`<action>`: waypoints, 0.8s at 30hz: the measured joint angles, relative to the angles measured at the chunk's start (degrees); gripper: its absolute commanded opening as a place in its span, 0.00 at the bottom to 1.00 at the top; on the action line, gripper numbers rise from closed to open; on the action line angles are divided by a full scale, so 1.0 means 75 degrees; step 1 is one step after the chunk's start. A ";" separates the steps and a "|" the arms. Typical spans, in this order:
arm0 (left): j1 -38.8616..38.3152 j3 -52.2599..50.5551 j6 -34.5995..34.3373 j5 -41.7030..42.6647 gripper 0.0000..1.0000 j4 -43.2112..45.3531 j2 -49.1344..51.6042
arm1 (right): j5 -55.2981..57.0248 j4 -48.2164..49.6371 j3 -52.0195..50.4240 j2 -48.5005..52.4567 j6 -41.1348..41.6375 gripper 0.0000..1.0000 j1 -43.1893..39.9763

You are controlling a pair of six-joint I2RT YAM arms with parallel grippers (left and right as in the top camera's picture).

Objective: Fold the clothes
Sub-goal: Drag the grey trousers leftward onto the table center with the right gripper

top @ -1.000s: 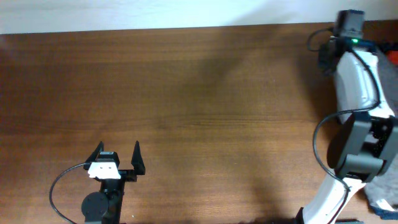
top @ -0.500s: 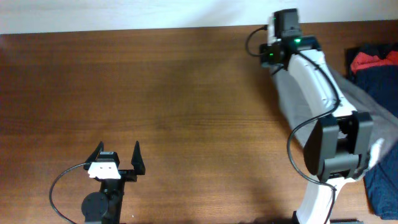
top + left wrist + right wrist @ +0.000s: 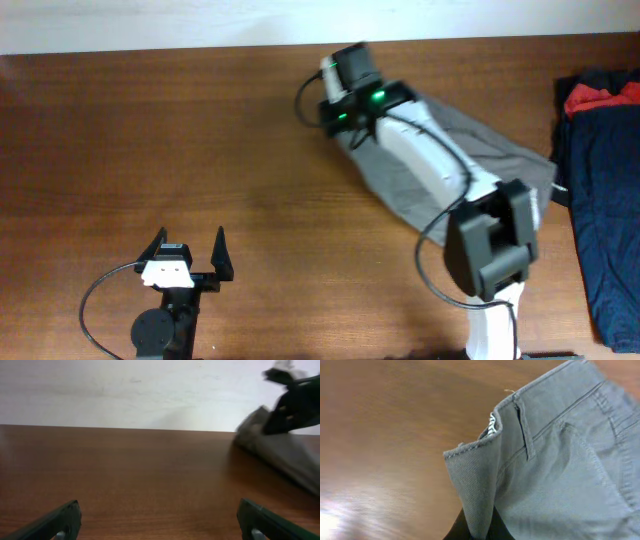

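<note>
Right gripper (image 3: 479,527) pinching the grey garment (image 3: 490,150) by its waistband edge, its arm overlying the cloth, left gripper (image 3: 190,250) spread above the table (image 3: 150,130), navy garment (image 3: 600,200) and red cloth (image 3: 600,97) far right.

The counter (image 3: 150,130) lay bare across its left and centre; the grey garment (image 3: 500,145), right arm (image 3: 420,150) and navy garment (image 3: 600,220) obstructed the right.
</note>
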 measured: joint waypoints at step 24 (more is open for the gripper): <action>0.0000 0.0000 0.0000 -0.0003 0.99 0.0000 0.0000 | -0.1612 0.1157 0.0000 0.0280 0.0944 0.52 0.2725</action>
